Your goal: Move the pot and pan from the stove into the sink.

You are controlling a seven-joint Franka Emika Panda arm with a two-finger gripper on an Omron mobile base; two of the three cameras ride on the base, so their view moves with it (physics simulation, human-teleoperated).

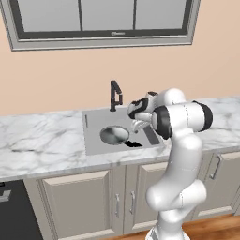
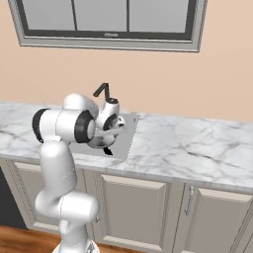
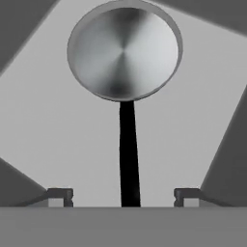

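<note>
My left base view looks from behind and left of the arm, forward and down at the counter (image 1: pixel 42 140), with the sink (image 1: pixel 96 140) near the middle. My right base view faces the same stretch from behind and right, so both share the sink (image 2: pixel 129 129), the faucet (image 1: pixel 115 96) (dark, against the wall) and the window (image 2: pixel 106 24). My hand view sits close, looking straight down into the basin at the pan (image 3: pixel 124 50), fingertips (image 3: pixel 60 195) at its bottom edge.
</note>
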